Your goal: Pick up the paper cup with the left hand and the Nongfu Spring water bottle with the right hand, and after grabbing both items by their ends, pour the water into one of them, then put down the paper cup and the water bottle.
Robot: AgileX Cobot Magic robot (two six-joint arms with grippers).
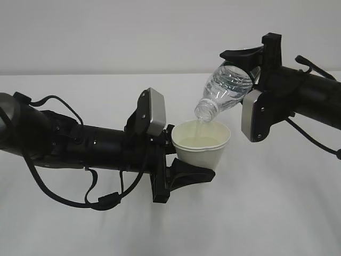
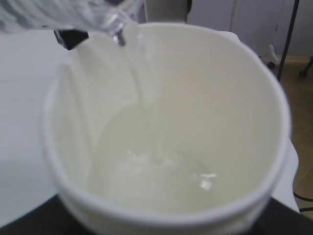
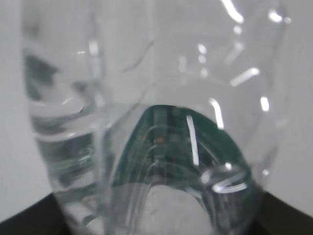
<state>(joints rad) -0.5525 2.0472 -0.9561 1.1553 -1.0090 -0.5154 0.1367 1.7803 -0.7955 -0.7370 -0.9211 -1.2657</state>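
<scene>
Bottle mouth (image 1: 204,110) above cup rim (image 1: 201,125)

Lab; bare white table (image 1: 277,213)

— How's the light?
— Bright, even, diffuse; the white worktop (image 1: 277,213) carries only faint shadows.
— Sharpness?
— Exterior view slightly soft. Both wrist views blur up close: the paper cup (image 2: 274,98) rim smears, and the Nongfu Spring water bottle (image 3: 161,147) shows glare streaks.
</scene>
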